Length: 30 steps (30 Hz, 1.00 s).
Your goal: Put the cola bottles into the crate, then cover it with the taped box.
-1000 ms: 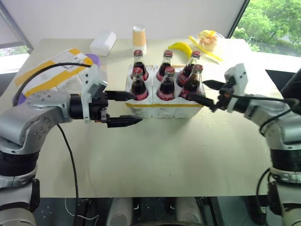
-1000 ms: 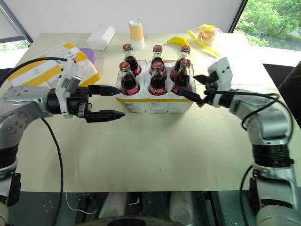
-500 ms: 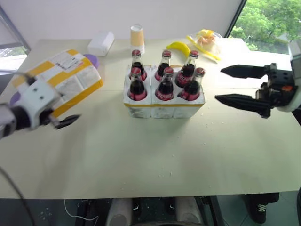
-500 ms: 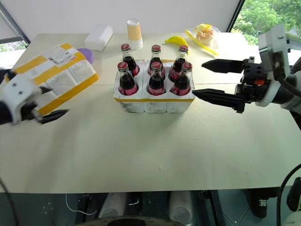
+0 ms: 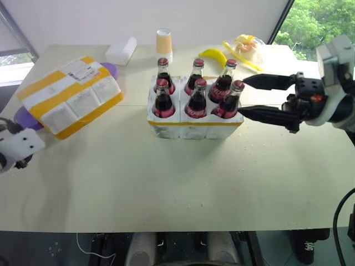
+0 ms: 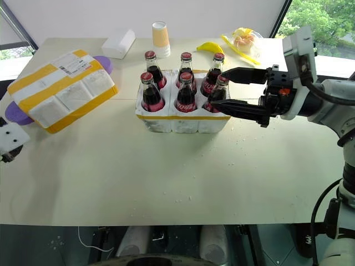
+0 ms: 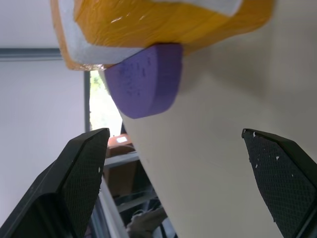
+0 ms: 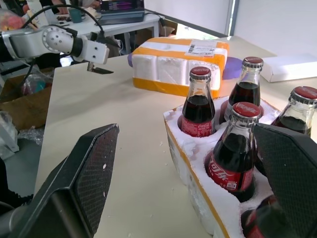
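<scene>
Six cola bottles [image 5: 196,94] with red caps stand upright in the wells of the white crate [image 5: 191,128] at the table's middle. The taped box [image 5: 72,97], yellow-striped with a white label, lies tilted at the left, propped on a purple disc [image 5: 25,117]. My right gripper [image 5: 242,97] hangs open at the crate's right side, pointing left, its fingers [image 8: 84,183] spread on either side of the right-hand bottles and gripping none. My left gripper [image 7: 173,134] is open and empty near the table's left edge, below the taped box's lower corner; its white wrist block [image 5: 21,143] shows there.
Along the far edge sit a small plain white box [image 5: 121,50], a paper cup [image 5: 163,43], a banana [image 5: 212,56] and a wrapped yellow snack [image 5: 246,47]. White crumbs dot the table [image 5: 166,183] in front of the crate.
My left arm has swung away from the crate's left side out to the table's left edge. My right gripper has risen from beside the front right bottle and stays open.
</scene>
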Motion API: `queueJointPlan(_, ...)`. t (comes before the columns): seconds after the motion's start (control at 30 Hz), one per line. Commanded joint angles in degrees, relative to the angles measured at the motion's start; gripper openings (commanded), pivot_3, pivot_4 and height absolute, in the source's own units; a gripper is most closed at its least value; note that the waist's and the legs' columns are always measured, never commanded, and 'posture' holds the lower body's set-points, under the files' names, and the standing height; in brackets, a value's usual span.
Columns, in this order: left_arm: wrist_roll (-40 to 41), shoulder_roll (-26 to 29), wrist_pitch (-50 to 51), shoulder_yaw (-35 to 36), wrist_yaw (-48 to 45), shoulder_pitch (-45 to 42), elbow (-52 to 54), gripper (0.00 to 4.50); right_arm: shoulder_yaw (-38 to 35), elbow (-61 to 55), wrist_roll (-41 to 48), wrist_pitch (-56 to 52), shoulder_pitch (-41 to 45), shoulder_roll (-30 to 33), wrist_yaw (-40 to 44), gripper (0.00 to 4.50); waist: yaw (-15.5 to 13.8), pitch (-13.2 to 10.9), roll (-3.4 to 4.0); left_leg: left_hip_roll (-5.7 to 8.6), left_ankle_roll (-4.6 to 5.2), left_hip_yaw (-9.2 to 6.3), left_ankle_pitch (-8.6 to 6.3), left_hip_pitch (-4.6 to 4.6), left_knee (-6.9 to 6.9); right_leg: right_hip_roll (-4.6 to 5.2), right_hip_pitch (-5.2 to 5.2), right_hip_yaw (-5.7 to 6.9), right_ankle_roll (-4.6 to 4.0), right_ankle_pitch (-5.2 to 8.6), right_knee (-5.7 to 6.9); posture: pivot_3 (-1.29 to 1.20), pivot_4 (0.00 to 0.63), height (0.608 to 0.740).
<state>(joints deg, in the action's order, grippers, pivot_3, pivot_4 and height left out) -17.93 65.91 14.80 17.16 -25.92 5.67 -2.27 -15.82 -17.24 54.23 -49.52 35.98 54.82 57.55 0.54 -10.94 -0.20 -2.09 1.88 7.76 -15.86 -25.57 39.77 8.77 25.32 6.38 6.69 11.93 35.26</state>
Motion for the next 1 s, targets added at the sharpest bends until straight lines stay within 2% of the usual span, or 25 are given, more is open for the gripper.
queueJointPlan(0.03, -4.27, -0.15, -6.02, -4.64, 5.64, -6.35, -8.78, 4.5, -2.47, -2.15, 1.32, 0.55, -0.28, 0.42, -0.67, 4.4, 0.09, 0.0, 0.0, 0.01, 0.12, 0.06, 0.08, 0.0, -0.01, 0.01, -0.01, 0.0, 0.0, 0.0, 0.02, 0.0, 0.15, 0.74)
queueJointPlan(0.33, -10.62, -3.47, -18.85, -18.19, 14.23, -27.64, -36.1, 4.5, -6.35, -4.93, 5.4, -1.64, -1.86, 2.92, -1.67, 4.4, 0.05, 0.06, -0.12, 0.1, 0.15, 0.17, 0.12, 0.0, -0.02, -0.03, -0.03, 0.02, 0.02, -0.02, 0.05, 0.0, 0.15, 0.74)
queueJointPlan(0.57, -12.8, -5.34, -25.3, -23.65, 17.66, -36.04, -49.77, 4.5, -9.42, -6.49, 9.1, -3.0, -3.42, 5.22, -1.55, 4.4, 0.06, 0.12, -0.23, 0.1, 0.17, 0.19, 0.13, 0.01, 0.0, -0.05, -0.04, 0.02, 0.02, -0.02, 0.07, 0.0, 0.15, 0.74)
queueJointPlan(0.83, -12.32, -5.77, -27.66, -24.64, 17.89, -39.24, -53.0, 0.68, -10.33, -6.97, 9.49, -2.36, -5.52, 5.81, -2.27, 4.5, -0.17, 0.15, -0.24, 0.0, 0.19, 0.15, 0.11, 0.07, 0.06, 0.01, -0.09, 0.02, 0.02, -0.02, 0.14, 0.0, 0.15, 0.74)
queueJointPlan(0.9, -12.22, -5.35, -27.41, -24.46, 17.88, -39.72, -52.94, 0.36, -10.78, -6.68, 9.03, -2.11, -6.5, 6.31, -1.77, 4.5, -0.13, 0.15, -0.24, 0.0, 0.19, 0.15, 0.11, 0.07, 0.09, 0.01, -0.1, 0.02, 0.02, -0.02, 0.17, 0.0, 0.15, 0.74)
queueJointPlan(1.0, -10.9, -4.24, -26.93, -22.8, 17.4, -40.76, -50.74, 0.36, -12.38, -4.66, 10.48, -4.23, -8.16, 8.21, -0.31, 4.5, -0.25, 0.15, -0.25, 0.0, 0.2, 0.15, 0.1, 0.06, 0.12, 0.0, -0.1, 0.02, 0.02, -0.02, 0.19, 0.0, 0.15, 0.74)
